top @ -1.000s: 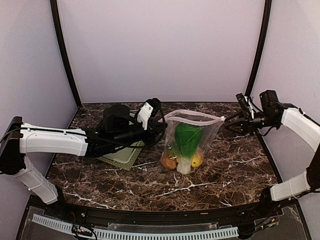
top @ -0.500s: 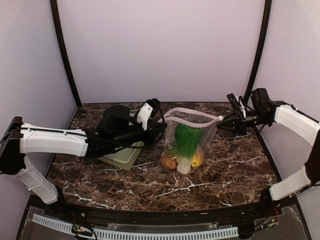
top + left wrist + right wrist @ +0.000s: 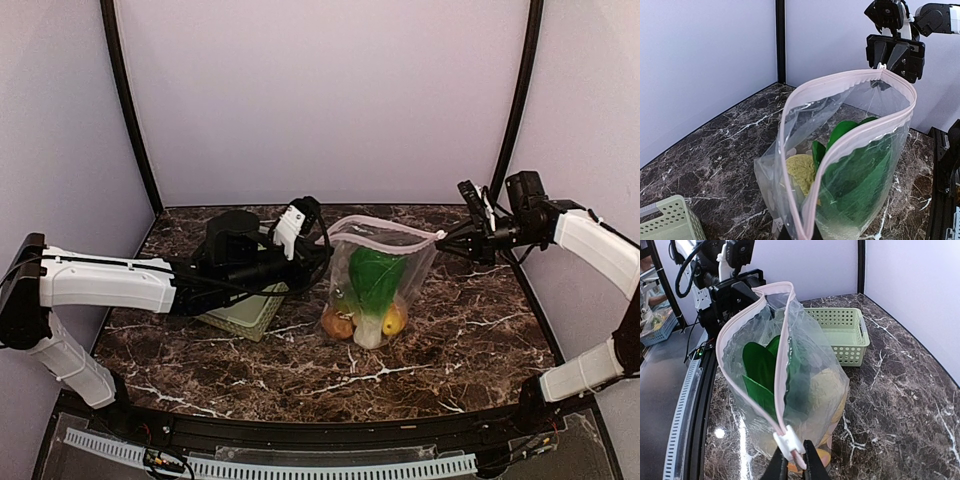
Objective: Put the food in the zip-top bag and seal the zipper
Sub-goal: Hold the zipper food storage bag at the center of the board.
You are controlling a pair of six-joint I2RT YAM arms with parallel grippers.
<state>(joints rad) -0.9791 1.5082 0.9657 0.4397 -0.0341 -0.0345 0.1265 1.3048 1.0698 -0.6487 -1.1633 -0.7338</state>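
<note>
Bag: the zip-top bag (image 3: 375, 285) stands upright on the counter (image 3: 470, 340), just to the right of the basket (image 3: 240, 315), slung between the two arms.
Food: the food (image 3: 372, 300) sits inside, bok choy (image 3: 375, 272) tallest, an orange piece (image 3: 337, 324) and a yellow piece (image 3: 393, 321) at the bottom. I see none left outside.
Zipper: the zipper (image 3: 388, 243) runs away from the basket in a line from one arm to the other. Its two lips are bowed apart, so the mouth is open.
Left jaws: the left gripper (image 3: 326, 243) is clenched on the zipper end nearest the basket.
Right jaws: the right gripper (image 3: 792, 465) is pinched on the zipper end farthest from the basket, just under a white tab (image 3: 786, 442).
Key relation: the strip's long axis joins the two grips, so closing it likely means travel along that line. The right arm is at the tab end.
Hard to see: the left jaws are mostly cut off in their own view. Whether the tab is a slider, I can't tell. The left arm covers much of the basket from above. No potato can be made out.
</note>
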